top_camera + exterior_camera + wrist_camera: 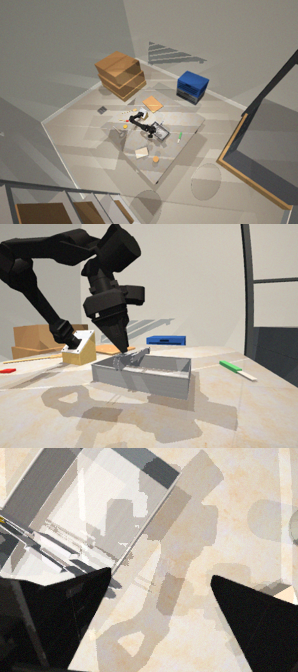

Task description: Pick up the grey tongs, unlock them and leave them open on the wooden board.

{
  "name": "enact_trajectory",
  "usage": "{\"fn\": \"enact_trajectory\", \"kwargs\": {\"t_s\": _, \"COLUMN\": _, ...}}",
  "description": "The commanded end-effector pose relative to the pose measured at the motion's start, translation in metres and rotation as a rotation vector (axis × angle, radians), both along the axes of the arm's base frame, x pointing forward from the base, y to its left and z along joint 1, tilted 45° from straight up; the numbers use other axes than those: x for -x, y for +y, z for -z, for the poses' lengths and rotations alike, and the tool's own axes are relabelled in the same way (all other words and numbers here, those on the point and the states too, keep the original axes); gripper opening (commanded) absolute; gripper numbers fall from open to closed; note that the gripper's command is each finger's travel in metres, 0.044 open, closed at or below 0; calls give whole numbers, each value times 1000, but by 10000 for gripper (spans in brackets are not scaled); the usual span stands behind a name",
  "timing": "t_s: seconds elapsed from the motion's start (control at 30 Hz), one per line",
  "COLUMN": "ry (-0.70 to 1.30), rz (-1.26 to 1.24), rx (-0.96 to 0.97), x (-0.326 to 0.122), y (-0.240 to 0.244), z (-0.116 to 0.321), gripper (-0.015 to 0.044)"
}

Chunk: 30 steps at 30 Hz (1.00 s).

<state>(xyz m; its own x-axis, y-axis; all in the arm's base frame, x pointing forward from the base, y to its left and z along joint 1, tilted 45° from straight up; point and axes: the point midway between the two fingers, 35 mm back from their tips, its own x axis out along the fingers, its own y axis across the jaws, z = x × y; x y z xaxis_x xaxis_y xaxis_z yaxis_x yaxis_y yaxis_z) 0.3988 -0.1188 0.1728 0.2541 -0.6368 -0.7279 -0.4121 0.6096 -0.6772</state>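
Note:
The grey tongs (pixel 139 355) (pixel 80 565) rest across the roasting tin (pixel 141 382) (pixel 30 493), with one end over its near rim in the wrist view. My gripper (pixel 125 350) (pixel 161 576) is open and empty, pointing down above the near left part of the tin. In the wrist view the tongs lie toward the left finger, which hides a bit of them, and the space between the fingertips shows table top. An orange-brown wooden board (pixel 152 102) (pixel 110 348) lies flat at the back. I cannot tell the lock's state.
A green-handled tool (pixel 180 136) (pixel 230 366) lies right of the tin. A pale block (pixel 142 153) and an orange-topped cylinder (pixel 156 159) stand nearer the front corner. My arm's yellow wedge base (pixel 88 351) and a red piece (pixel 7 370) are at the left.

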Motion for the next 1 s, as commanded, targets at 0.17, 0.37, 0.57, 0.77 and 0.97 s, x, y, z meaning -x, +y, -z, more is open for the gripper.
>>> {"fn": "enact_trajectory", "kwargs": {"t_s": 0.17, "ry": 714, "rz": -449, "rx": 126, "x": 33, "y": 61, "z": 88, "gripper": 440}}
{"fn": "enact_trajectory", "kwargs": {"t_s": 0.37, "ry": 906, "rz": -567, "rx": 158, "x": 45, "y": 73, "z": 105, "gripper": 440}}
{"fn": "enact_trajectory", "kwargs": {"t_s": 0.57, "ry": 906, "rz": -567, "rx": 158, "x": 45, "y": 73, "z": 105, "gripper": 440}}
{"fn": "enact_trajectory", "kwargs": {"t_s": 0.77, "ry": 906, "rz": -561, "rx": 153, "x": 35, "y": 73, "z": 106, "gripper": 440}}
{"fn": "enact_trajectory", "kwargs": {"t_s": 0.97, "ry": 906, "rz": -561, "rx": 153, "x": 35, "y": 73, "z": 106, "gripper": 440}}
